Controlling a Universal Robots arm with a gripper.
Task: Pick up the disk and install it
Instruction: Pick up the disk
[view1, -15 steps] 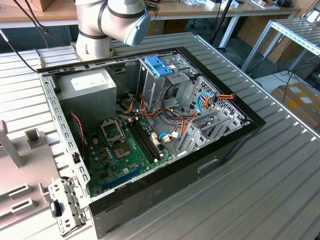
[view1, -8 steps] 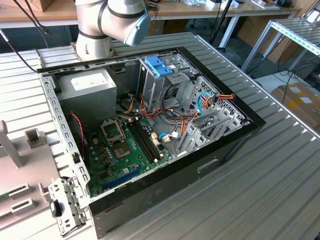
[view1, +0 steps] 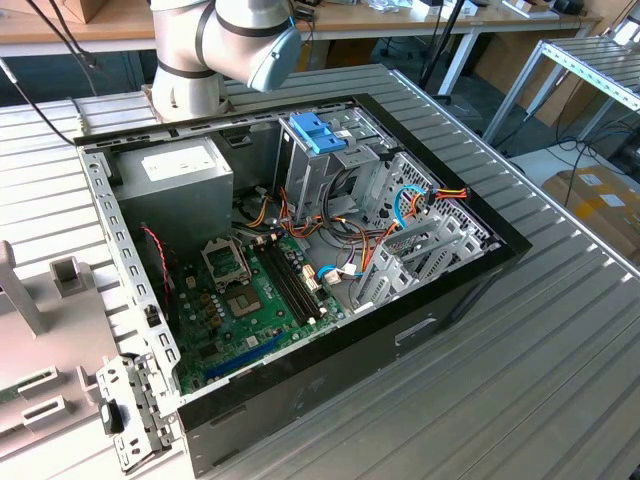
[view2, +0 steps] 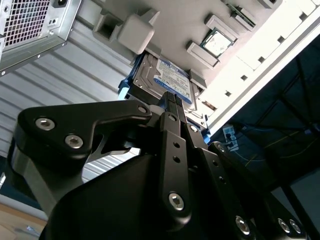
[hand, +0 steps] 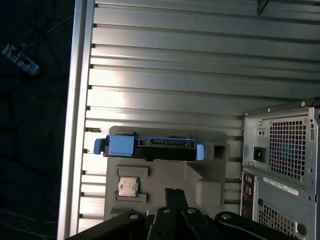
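Disk (hand: 165, 146) sits on a grey fixture plate (hand: 165, 172) close to the worktop (hand: 175, 65) edge, with a processor chip (hand: 127, 187) beside it on the same plate. In the first wrist view the end effector (hand: 175, 192) is clear of the disk, its fingers pressed together and holding nothing. Computer case (hand: 280, 150) stands just beside the plate.
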